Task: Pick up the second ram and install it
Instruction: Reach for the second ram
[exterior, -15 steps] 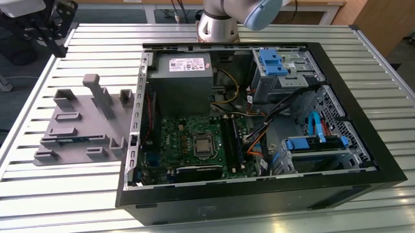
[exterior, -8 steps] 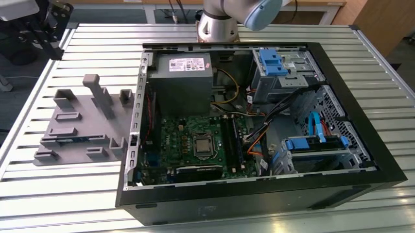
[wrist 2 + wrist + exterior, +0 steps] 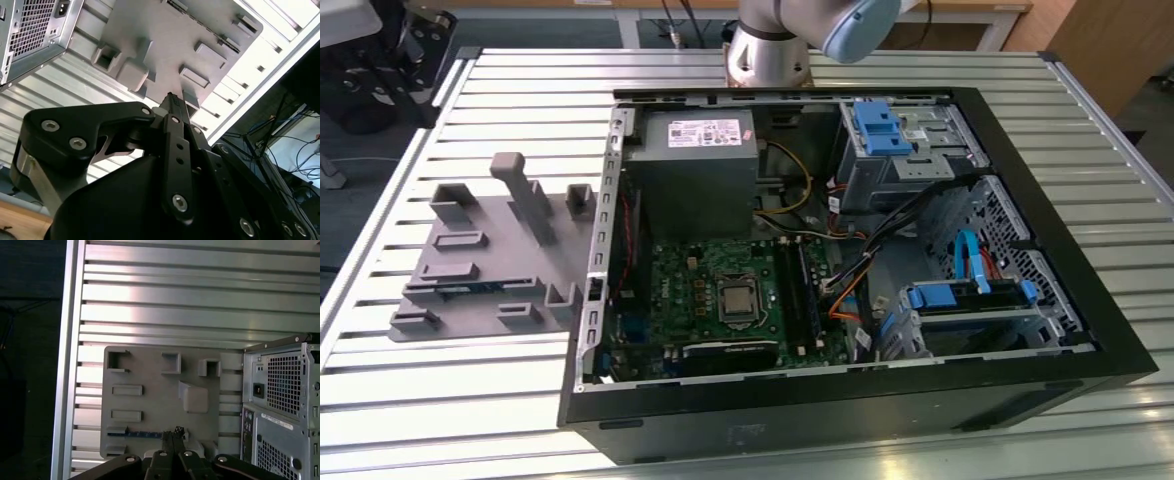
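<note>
While the gripper (image 3: 173, 432) hangs clenched on nothing above the grey holder tray (image 3: 160, 390), the second ram (image 3: 142, 434) lies below its fingertips in the tray, long axis running from under the tips away from the computer case (image 3: 280, 390); the exterior view adds the black slot rails (image 3: 803, 285) inside that case, well apart from the tray
</note>
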Robot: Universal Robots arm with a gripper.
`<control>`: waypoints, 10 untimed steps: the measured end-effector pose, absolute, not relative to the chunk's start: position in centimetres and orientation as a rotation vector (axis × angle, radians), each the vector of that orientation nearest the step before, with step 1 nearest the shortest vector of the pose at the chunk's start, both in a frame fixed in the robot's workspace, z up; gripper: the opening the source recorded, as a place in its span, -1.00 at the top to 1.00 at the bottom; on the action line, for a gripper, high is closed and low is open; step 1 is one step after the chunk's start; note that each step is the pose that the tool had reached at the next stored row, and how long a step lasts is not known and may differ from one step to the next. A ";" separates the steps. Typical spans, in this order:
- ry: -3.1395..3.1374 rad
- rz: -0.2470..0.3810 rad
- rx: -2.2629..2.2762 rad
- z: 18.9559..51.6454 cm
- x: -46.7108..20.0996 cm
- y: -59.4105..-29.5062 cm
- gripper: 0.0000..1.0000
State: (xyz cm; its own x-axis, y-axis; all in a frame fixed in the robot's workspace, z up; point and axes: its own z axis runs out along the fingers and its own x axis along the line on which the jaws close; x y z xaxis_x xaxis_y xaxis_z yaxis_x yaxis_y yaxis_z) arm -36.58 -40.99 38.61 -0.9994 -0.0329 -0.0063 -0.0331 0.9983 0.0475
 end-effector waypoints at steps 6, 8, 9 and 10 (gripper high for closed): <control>3.135 0.074 -0.053 38.5 -37.0 -41.9 0.79; 3.135 0.074 -0.053 38.4 -37.2 -42.1 0.79; 3.135 0.074 -0.053 38.4 -37.3 -42.2 0.79; 3.135 0.074 -0.053 38.4 -37.4 -42.2 0.79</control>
State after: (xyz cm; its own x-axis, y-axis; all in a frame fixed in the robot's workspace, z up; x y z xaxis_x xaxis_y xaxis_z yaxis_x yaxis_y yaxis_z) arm -37.36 -42.23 38.37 -0.9994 -0.0338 -0.0062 -0.0341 0.9983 0.0471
